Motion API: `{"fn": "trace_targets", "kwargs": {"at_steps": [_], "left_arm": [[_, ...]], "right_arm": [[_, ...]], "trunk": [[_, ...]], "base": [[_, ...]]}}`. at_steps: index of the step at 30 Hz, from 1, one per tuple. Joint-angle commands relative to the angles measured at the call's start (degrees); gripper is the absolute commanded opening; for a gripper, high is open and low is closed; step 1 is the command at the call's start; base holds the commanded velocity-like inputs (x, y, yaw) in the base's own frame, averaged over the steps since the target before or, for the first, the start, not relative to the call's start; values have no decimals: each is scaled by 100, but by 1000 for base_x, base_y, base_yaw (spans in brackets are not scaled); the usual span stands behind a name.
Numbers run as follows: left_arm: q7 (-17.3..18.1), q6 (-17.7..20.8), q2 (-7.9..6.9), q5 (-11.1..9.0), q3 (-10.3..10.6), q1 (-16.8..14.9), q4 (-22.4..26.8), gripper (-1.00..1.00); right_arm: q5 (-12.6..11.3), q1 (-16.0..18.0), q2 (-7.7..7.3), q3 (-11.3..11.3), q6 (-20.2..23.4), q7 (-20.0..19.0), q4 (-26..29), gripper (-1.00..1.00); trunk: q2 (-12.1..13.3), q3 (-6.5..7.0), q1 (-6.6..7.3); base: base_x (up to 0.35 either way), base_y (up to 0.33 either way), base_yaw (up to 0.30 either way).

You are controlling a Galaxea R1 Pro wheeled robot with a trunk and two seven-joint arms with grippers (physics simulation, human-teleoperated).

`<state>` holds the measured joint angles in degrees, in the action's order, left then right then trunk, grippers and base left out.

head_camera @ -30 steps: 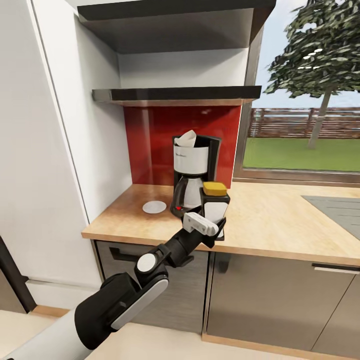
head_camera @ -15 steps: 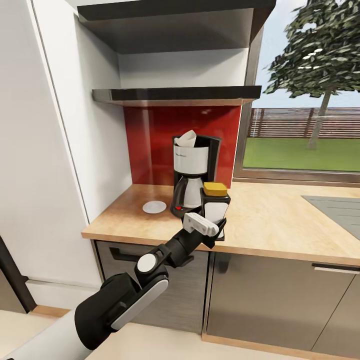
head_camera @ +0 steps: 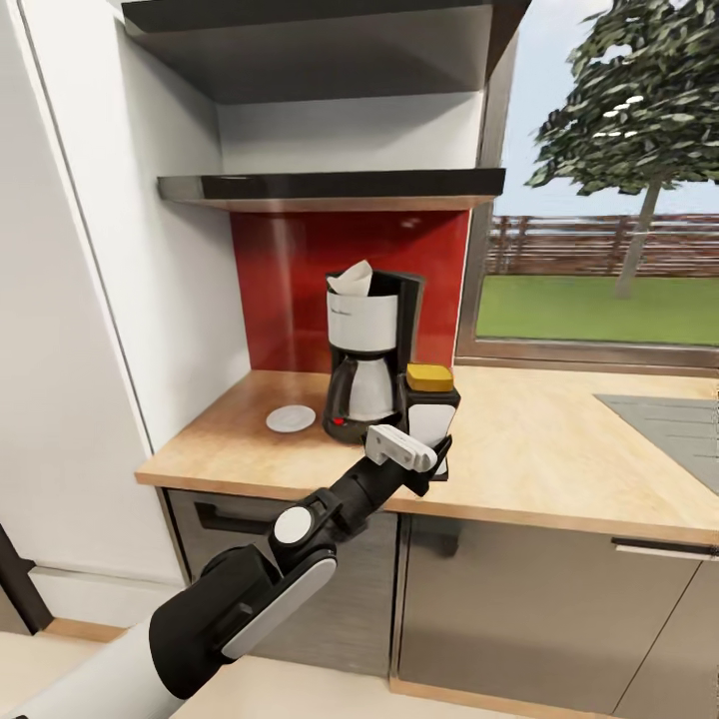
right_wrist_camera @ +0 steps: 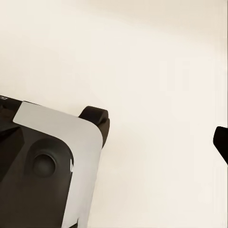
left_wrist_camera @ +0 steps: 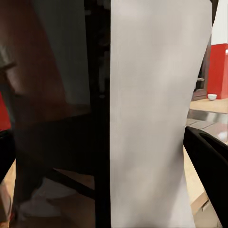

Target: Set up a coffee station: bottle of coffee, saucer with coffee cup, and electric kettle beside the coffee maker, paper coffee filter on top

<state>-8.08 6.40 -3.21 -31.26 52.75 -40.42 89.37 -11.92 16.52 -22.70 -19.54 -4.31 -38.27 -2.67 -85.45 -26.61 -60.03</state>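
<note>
The black coffee maker [head_camera: 364,350] stands on the wood-grain countertop [head_camera: 559,439] before a red backsplash. The cream paper coffee filter [head_camera: 352,279] sits in its top. A white saucer [head_camera: 291,418] lies just left of it, with nothing on it. My left gripper [head_camera: 431,451] is shut on the bottle of coffee [head_camera: 430,379], upright just right of the coffee maker near the counter's front edge. Up close, the bottle's white label [left_wrist_camera: 156,118] sits between dark fingers [left_wrist_camera: 209,159]. A small white cup [left_wrist_camera: 212,97] stands far off. The black kitchen shelf [head_camera: 330,187] hangs above.
A grey sink [head_camera: 669,419] is set into the counter at the right, under a window. A white tall cabinet [head_camera: 90,300] closes off the counter's left end. The right wrist view looks down on a cream floor and part of the robot's body [right_wrist_camera: 52,166].
The whole head view has shifted: counter and coffee maker sit further left and slightly larger, so the camera moved. The left arm keeps its hold on the bottle.
</note>
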Motion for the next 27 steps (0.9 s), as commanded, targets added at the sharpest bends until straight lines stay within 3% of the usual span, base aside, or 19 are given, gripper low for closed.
{"fn": "trace_targets", "kwargs": {"at_steps": [1,27], "left_arm": [[-50,16,-4,-46,16,-10,10,-100],[-53,11,-4,-44,33,-10,10,-100]], "right_arm": [[-47,9,2,-50,-44,-23,-23,100],[-47,9,2,-50,-44,-23,-23,100]], "trunk": [[-4,-7,-2],[-4,-7,-2]], "base": [[149,-256,0],[41,-167,-51]]}}
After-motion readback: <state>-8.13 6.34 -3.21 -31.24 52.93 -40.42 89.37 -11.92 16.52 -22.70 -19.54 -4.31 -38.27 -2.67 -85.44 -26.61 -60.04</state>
